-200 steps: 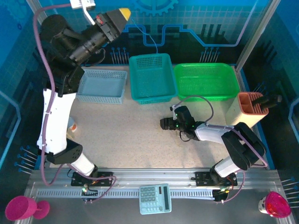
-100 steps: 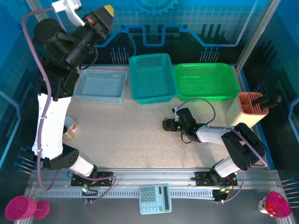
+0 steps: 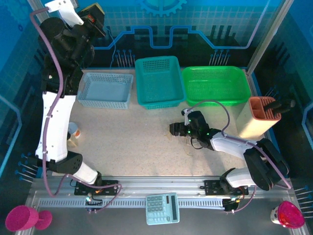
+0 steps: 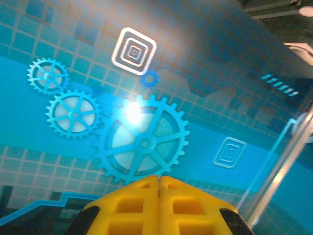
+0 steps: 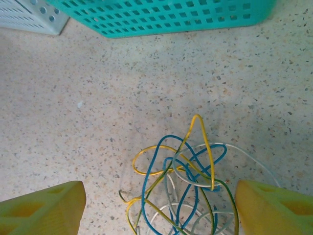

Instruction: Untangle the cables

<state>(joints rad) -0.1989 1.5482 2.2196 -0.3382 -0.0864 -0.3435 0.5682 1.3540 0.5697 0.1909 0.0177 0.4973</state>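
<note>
Cables point(image 5: 181, 186) are sitting in one knotted clump of yellow, blue, white and greenish loops on the speckled table point(image 5: 88, 98), at the bottom centre of the right wrist view. The right gripper point(image 5: 159, 191) is hanging just over them with its jaws spread wide, one yellow finger on each side of the pile and nothing held. The left gripper point(image 4: 159, 183) is pointing up at the gear backdrop, way off in the upper left of the overhead view, with its jaws pressed together and a thin blue cable hanging from them. My worry: if the right one is closing from here, it's probably grabbing several loops at once and cinching the knot tighter. With nothing pinning the clump, any pull is likely just dragging the whole thing along, and wires this thin could be slipping out of the pads too. As for containers, the pale blue basket point(image 3: 106, 90), teal basket point(image 3: 159, 81) and green basket point(image 3: 215, 84) across the upper middle are all looking empty. The terracotta holder point(image 3: 264, 111) on the right is holding something dark that I can't identify.
</note>
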